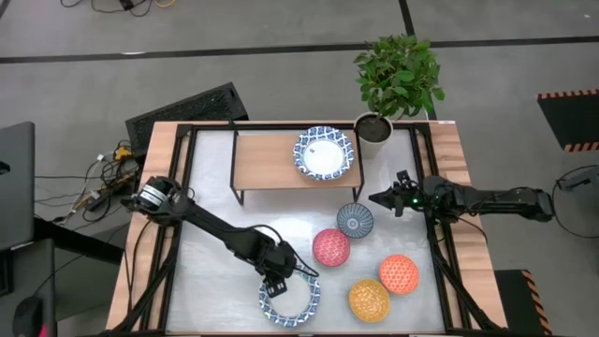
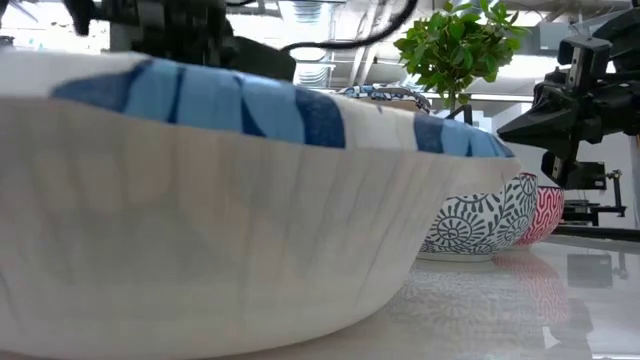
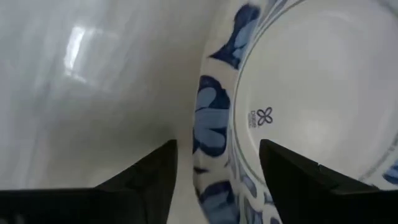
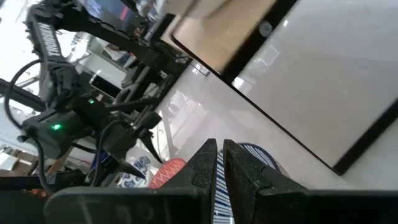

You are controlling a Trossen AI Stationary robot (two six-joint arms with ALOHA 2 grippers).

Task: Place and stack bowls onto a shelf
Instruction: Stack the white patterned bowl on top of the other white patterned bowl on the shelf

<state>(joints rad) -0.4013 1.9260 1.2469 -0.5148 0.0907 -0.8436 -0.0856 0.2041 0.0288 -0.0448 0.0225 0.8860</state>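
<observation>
Left arm stretches from the table's left edge diagonally toward the near centre, wrist bent down. Left hand (image 1: 277, 282) sits on the far-left rim of a wide blue-and-white bowl (image 1: 292, 301) at the table's (image 1: 215, 271) near edge. Left wrist view: fingers (image 3: 149, 180) apart, straddling that bowl's rim (image 3: 214, 137), one finger outside the wall, the other over the white centre; not closed on it, bowl resting on the table. In the low view this bowl (image 2: 230, 220) fills most of the picture.

Right arm reaches in level from the right side, roughly horizontal, pointing left. Right hand (image 1: 382, 198) hovers above the table just right of the grey-blue bowl (image 1: 355, 220), near the shelf's right end, holding nothing. Right wrist view: fingers (image 4: 208, 163) nearly together, only a thin slit between them.

Shelf (image 1: 267, 164) stands at the table's far centre. One wide blue-and-white bowl (image 1: 324, 153) sits on its right part; left part bare wood.

Small bowls on the table, right of centre: grey-blue one just in front of the shelf's right end, pink-red bowl (image 1: 331, 247) touching or just beside it on the near-left, orange-red bowl (image 1: 399, 273) and yellow-orange bowl (image 1: 369, 300) nearer the front, close together. Potted plant (image 1: 398, 80) at the far right corner, beside the shelf.
</observation>
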